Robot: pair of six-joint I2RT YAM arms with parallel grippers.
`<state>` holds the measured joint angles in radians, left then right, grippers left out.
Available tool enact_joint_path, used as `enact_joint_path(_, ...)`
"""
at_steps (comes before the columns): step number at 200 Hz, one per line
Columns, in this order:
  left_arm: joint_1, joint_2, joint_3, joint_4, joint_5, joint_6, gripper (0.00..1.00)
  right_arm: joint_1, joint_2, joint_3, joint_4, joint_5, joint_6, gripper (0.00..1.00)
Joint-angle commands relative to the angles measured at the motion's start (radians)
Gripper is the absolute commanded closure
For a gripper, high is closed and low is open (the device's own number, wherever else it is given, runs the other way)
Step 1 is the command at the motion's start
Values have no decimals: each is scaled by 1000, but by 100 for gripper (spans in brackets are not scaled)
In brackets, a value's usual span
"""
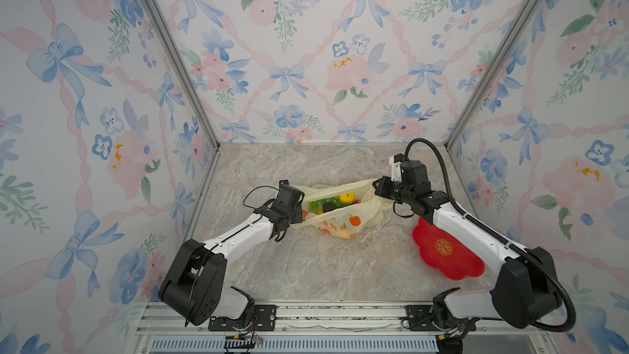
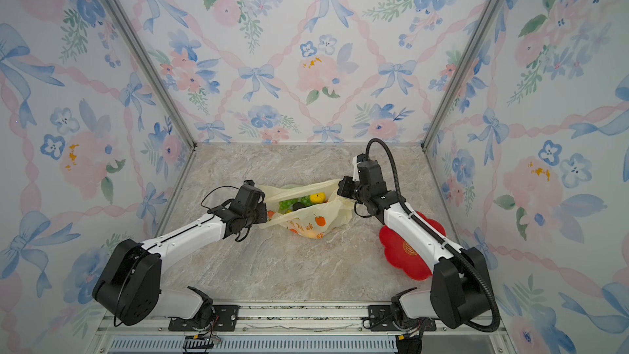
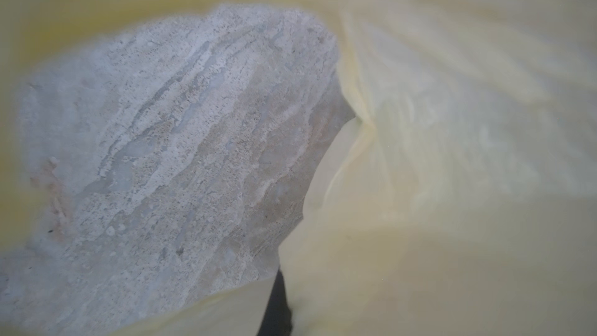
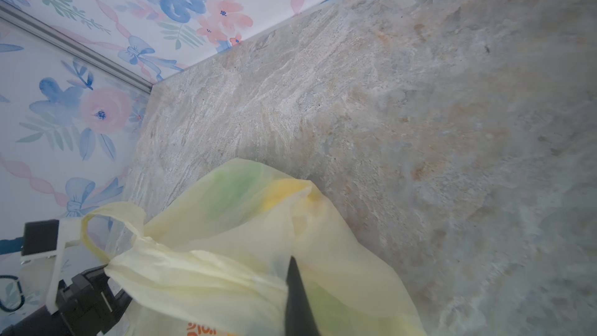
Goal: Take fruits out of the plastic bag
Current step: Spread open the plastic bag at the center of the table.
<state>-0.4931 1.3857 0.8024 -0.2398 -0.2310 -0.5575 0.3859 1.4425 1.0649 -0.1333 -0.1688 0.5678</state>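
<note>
Around the work area: red flower-shaped plate [image 1: 442, 260] lies on the bench [image 1: 306, 267] to the front-right of the bag, close to it with a strip of bare bench between, and the right forearm passes over its rear edge. Floral wallpaper panels [image 1: 306, 63] close off three sides and an aluminium rail [image 1: 306, 315] runs along the front. Nothing else sits on the bench. The plastic bag [image 1: 343, 223] is mid-bench, its body resting on the surface and its mouth stretched wide between the two arms. The fruits [image 1: 335, 200] are all inside it: green grapes [image 1: 318, 203], yellow citrus [image 1: 348, 196] and dark avocado [image 1: 328, 207] show through the opening. Bag film blocks most of the left wrist view, with only a patch of bench visible through a handle loop. Left end effector [image 1: 301, 217] is clamped tight on the bag's left handle; the right wrist view shows that handle bunched in its jaws. Right end effector [image 1: 374, 185] is closed on the right-rear handle, pulling it taut. Left arm reaches in from the front-left base, forearm rising toward centre, wrist low beside the bag. Right arm comes from the front-right base, wrist bent inward, with a black cable conduit [image 1: 439, 168] arcing above.
</note>
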Motion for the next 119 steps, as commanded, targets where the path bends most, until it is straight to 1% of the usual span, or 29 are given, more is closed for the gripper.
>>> enact_joint_path(1, -31, -25, -8, 30, 12, 44, 100, 20, 113, 171, 32, -37, -77, 100)
enact_joint_path(11, -63, -26, 3, 30, 3, 52, 100, 28, 167, 248, -32, -4, -113, 100)
enact_joint_path(20, -94, -28, 11, 31, -4, 55, 100, 32, 200, 299, -92, 26, -140, 92)
enact_joint_path(24, -108, -28, 14, 30, -6, 54, 100, 33, 207, 316, -117, 37, -149, 85)
enact_joint_path(28, -122, -27, 16, 30, -9, 52, 100, 33, 207, 330, -140, 47, -156, 76)
enact_joint_path(37, -154, -27, 22, 30, -17, 46, 100, 38, 204, 349, -192, 85, -174, 51)
enact_joint_path(43, -172, -27, 24, 30, -23, 41, 100, 44, 189, 350, -220, 114, -188, 38)
enact_joint_path(47, -185, -28, 26, 30, -30, 36, 100, 49, 178, 349, -240, 137, -201, 31)
enact_joint_path(57, -210, -25, 26, 35, -36, 20, 100, 71, 146, 356, -306, 228, -232, 22)
enact_joint_path(75, -251, -16, 24, 53, -36, -3, 100, 141, 80, 372, -438, 432, -291, 14)
enact_joint_path(91, -290, -3, 30, 62, -52, -14, 100, 234, 23, 370, -515, 597, -327, 11)
enact_joint_path(105, -314, 4, 38, 68, -63, -23, 100, 309, -12, 359, -569, 692, -319, 10)
enact_joint_path(119, -329, 10, 44, 77, -67, -25, 100, 366, -31, 342, -604, 749, -296, 10)
